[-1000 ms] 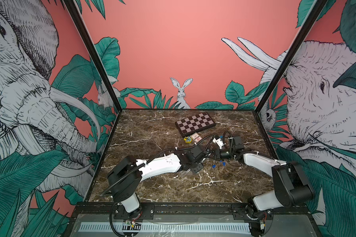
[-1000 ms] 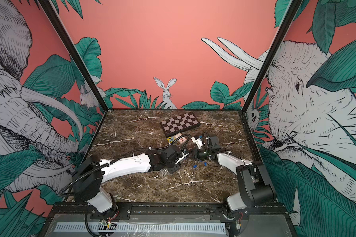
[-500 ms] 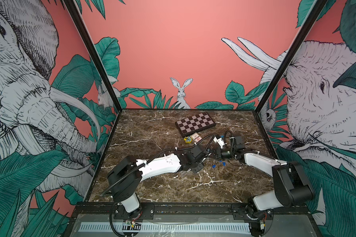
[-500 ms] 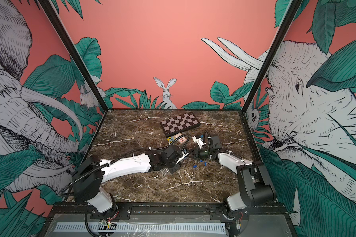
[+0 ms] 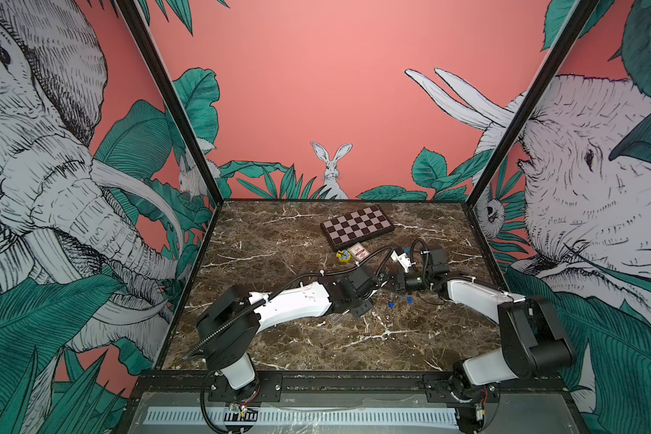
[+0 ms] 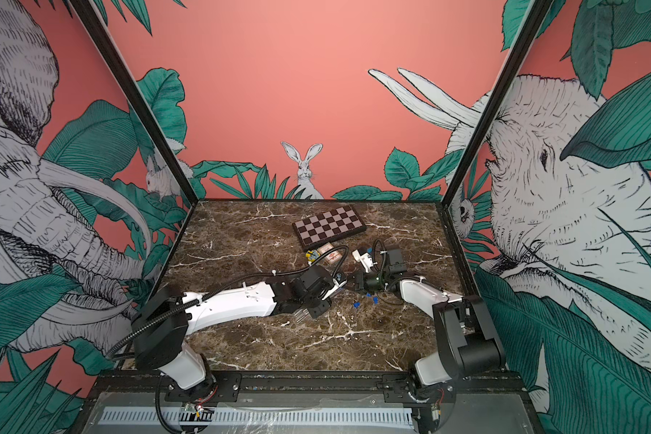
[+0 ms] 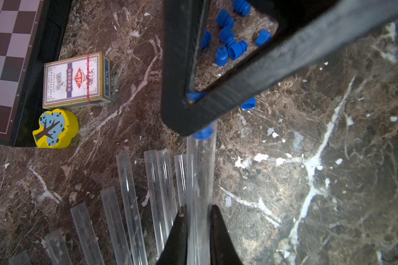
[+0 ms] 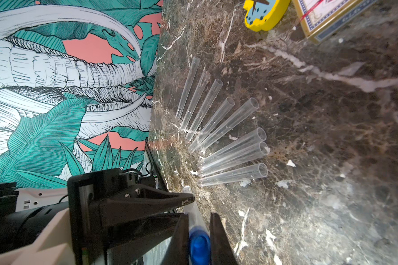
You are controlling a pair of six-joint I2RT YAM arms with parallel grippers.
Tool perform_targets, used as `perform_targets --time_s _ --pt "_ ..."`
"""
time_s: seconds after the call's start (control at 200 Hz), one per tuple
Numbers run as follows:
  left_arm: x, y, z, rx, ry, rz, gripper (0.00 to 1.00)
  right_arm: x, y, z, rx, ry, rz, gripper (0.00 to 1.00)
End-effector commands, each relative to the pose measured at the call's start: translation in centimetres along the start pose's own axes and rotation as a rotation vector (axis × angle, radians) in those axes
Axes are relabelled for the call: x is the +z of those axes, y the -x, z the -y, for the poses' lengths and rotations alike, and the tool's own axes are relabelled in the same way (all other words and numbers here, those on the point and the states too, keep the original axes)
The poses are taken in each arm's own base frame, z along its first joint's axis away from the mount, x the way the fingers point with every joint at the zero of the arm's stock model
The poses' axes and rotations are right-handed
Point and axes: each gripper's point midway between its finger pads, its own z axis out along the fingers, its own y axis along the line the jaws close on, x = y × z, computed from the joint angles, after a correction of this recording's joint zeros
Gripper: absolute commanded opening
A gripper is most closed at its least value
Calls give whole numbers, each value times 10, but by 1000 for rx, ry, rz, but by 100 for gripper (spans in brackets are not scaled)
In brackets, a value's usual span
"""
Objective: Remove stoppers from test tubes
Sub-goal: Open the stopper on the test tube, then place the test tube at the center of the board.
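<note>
Left claw [image 7: 197,208] grips tube [image 7: 200,172]; right claw [image 8: 199,216] pinches its stopper [image 8: 199,246].

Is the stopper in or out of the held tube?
In: the blue stopper sits in the mouth of the held tube, with no gap showing. The right gripper is shut on it, the left gripper on the tube.

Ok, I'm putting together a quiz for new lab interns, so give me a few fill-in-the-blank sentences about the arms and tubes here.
The ___ gripper is shut on the stopper plugging the test tube that the left gripper holds.
___ open tubes lie fanned on the marble.
The loose stoppers clustered together are all ___.
Missing words: right; eight; blue.
</note>
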Motion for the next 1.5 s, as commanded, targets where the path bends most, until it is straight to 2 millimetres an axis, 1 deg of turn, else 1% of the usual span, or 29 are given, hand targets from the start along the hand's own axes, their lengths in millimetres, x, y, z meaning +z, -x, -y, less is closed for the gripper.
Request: perform_targets --time_s 0.0,0.15,0.265,0.485,0.765,0.875,1.035,1.33,1.43,1.495 --pt "-6 -53 -18 7 75 -181 9 -14 16 -6 -47 1 61 3" --pt "-8 -53 -18 7 76 -177 9 -14 20 -8 -48 15 71 2" --pt "-10 -52 -19 10 80 -173 9 -15 19 -7 -46 13 68 3" --pt "-8 -52 -19 12 81 -177 9 -17 18 -4 -40 8 69 3" --pt "-8 -54 -20 18 86 -189 9 -19 21 -7 -37 28 78 3" --pt "-7 -55 -21 22 89 -195 9 -19 21 -5 -37 16 79 3" --pt "-7 -57 -23 31 101 -210 9 -23 14 5 -51 -75 53 3" --pt "-5 -57 -22 31 99 -210 9 -24 13 6 -56 -82 54 3" --pt "-7 -55 -21 25 93 -201 9 -24 14 8 -50 -89 59 3" --pt "-10 -49 -18 10 74 -186 9 -26 14 12 -45 -108 66 2"
